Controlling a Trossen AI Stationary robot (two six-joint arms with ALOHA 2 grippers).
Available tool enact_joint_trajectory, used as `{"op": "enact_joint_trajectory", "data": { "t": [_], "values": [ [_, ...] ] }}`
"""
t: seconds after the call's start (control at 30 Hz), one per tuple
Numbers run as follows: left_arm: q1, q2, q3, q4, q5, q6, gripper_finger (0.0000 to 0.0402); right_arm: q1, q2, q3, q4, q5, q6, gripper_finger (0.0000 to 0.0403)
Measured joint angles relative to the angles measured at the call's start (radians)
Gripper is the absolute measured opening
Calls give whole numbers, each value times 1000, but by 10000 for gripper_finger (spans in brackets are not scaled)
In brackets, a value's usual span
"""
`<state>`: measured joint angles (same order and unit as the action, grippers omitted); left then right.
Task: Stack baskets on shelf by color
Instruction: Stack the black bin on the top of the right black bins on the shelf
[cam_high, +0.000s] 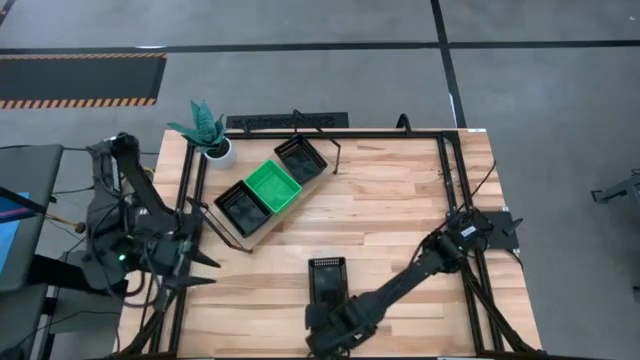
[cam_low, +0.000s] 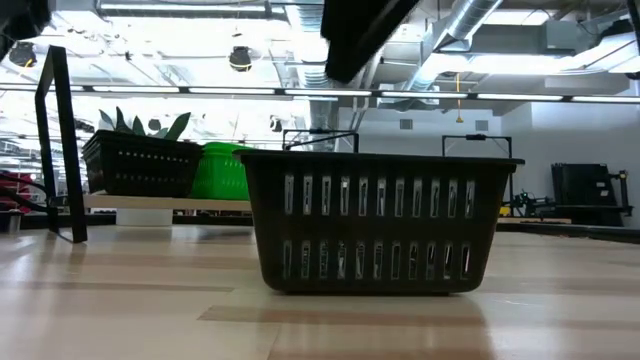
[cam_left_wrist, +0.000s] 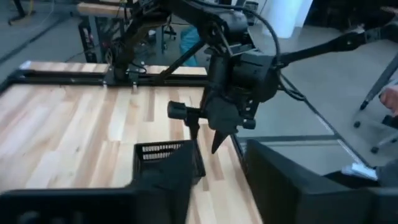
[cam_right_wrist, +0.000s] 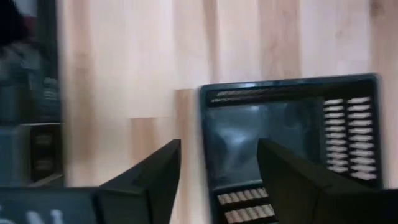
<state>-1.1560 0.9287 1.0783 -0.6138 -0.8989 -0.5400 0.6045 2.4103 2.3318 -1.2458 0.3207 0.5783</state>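
Right gripper hovering over lone black basket, fingers spread, gripping nothing.
Basket is sitting on the table near the front edge; shelf is carrying two black baskets flanking a green basket. Left gripper is moving at the left edge, fingers apart, empty. No readable labels or writing.

open tabletop, lone black basket obstructing

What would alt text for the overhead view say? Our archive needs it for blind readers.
A wooden table from above: the right gripper hovers open over a lone black basket. Behind, a shelf holds two black baskets flanking a green basket, while the left gripper moves at the table's edge.
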Motion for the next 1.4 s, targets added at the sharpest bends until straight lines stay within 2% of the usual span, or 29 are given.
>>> {"op": "enact_joint_trajectory", "data": {
  "t": [0.1, 0.23, 0.43, 0.5, 0.57, 0.73, 0.93, 1.03, 1.13, 1.23, 1.33, 1.4],
  "values": [
    [-55, 8, 0, -44, -51, -27, 184, -16, 22, 1, 8, -24, -20, 248],
    [-97, 14, -1, -115, -80, -113, 238, -21, 83, -1, -12, -85, -30, 247],
    [-136, 13, -1, -198, -165, -239, 260, -38, 144, 0, -27, -111, -51, 235],
    [-143, 13, -1, -226, -179, -271, 260, -39, 151, 0, -37, -101, -55, 215],
    [-147, 13, -1, -252, -196, -305, 261, -38, 151, 0, -43, -87, -56, 177],
    [-147, 13, -1, -329, -216, -388, 261, -37, 139, 1, -93, -76, -67, 26],
    [-147, 6, -1, -382, -241, -445, 261, -30, 72, 0, -152, -55, -149, 7],
    [-147, -21, -1, -417, -254, -490, 261, -33, -20, 0, -191, 25, -204, 6],
    [-147, -52, -1, -458, -292, -513, 261, -58, -125, 1, -255, 143, -295, 5],
    [-147, -85, -1, -499, -330, -527, 261, -107, -210, 2, -282, 245, -505, 6],
    [-147, -107, -1, -522, -344, -534, 261, -180, -259, 2, -246, 254, -796, 4],
    [-146, -114, -1, -540, -344, -531, 261, -249, -275, 1, -224, 251, -932, 5]
  ]
}}
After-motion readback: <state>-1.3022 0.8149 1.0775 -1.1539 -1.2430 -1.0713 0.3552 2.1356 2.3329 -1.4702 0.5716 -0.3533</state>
